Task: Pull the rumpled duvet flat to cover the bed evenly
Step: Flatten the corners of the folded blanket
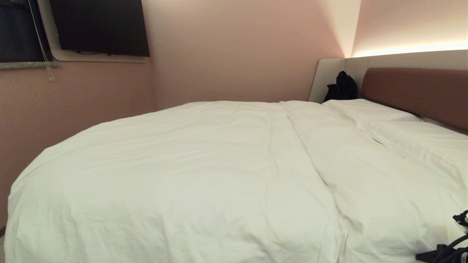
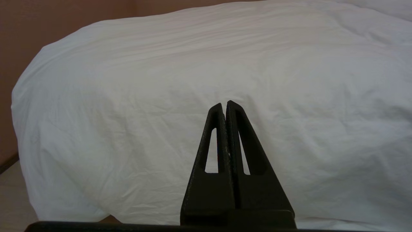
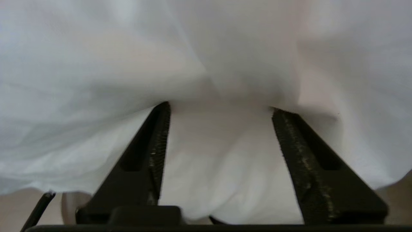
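From the head camera I see the duvet (image 1: 204,175) filling most of the frame, spread over the bed (image 1: 413,91) from the lower left edge up to the centre and across to the right; it lies puffy and softly wrinkled, with one long crease running from the upper middle down toward the lower right; two pillows (image 1: 369,109) sit at the upper right against the brown headboard, and a black bag (image 1: 342,87) rests in the corner just left of the headboard; a dark window (image 1: 98,25) takes the upper left of the frame above the pink wall. My right gripper (image 3: 220,109) is pressed up against the duvet's hanging edge in its wrist camera; its two fingers (image 3: 151,151) stand well apart with white cloth bulging between them, and their tips are tucked under a fold, so nothing is pinched; in the head camera only a bit of that arm (image 1: 451,244) shows at the lower right corner. My left gripper (image 2: 225,104) has its fingers pressed together on nothing, pointing at the draped side of the duvet, apart from the cloth; a strip of floor (image 2: 13,196) shows at the lower left of that camera.
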